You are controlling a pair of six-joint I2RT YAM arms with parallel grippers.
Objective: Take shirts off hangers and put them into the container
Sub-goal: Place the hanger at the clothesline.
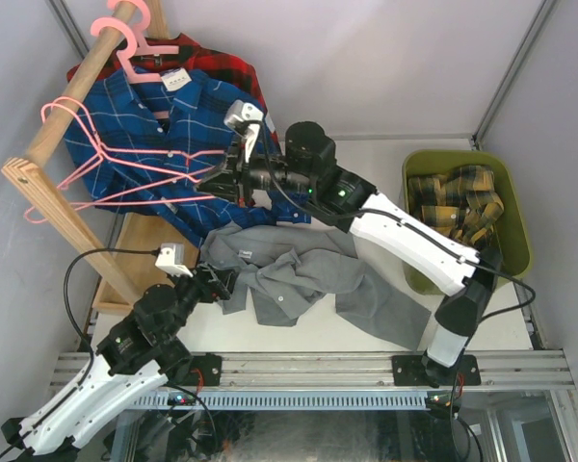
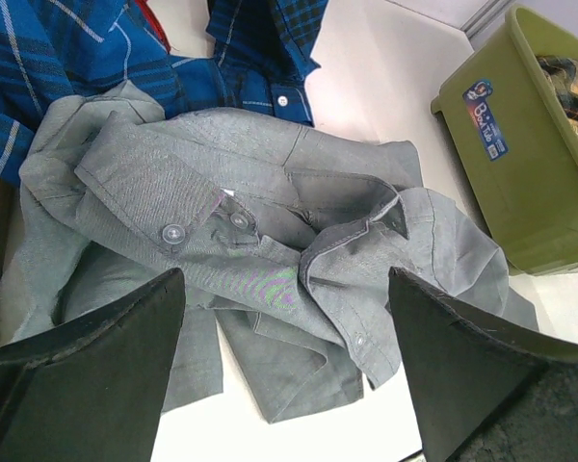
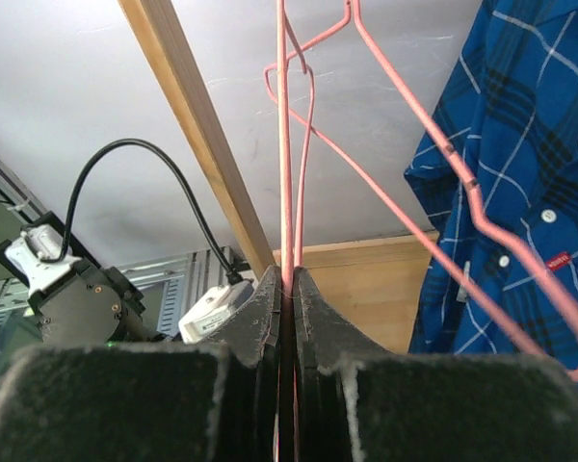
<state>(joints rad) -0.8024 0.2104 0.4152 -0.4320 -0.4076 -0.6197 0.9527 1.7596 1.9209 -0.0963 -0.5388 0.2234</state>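
Observation:
The grey shirt [image 1: 299, 279] [image 2: 231, 173] lies crumpled on the table, off any hanger. My left gripper [image 1: 222, 282] [image 2: 287, 279] hovers open just above its left edge, holding nothing. A blue plaid shirt [image 1: 164, 125] [image 3: 520, 144] hangs from the rail, with a red-black plaid shirt [image 1: 222, 67] behind it. Thin pink hangers [image 1: 106, 159] [image 3: 282, 144] stick out in front of the blue shirt. My right gripper [image 1: 206, 183] [image 3: 286, 274] is shut on their pink wire. The olive-green container [image 1: 409, 168] [image 2: 530, 164] at the right holds the yellow-black plaid shirt [image 1: 458, 202].
A thick wooden rail [image 1: 72, 91] [image 3: 197, 125] slants along the left side on a flat wooden base board [image 1: 140, 250]. White walls with metal corner posts close in the table. The right arm reaches across the middle, over the grey shirt.

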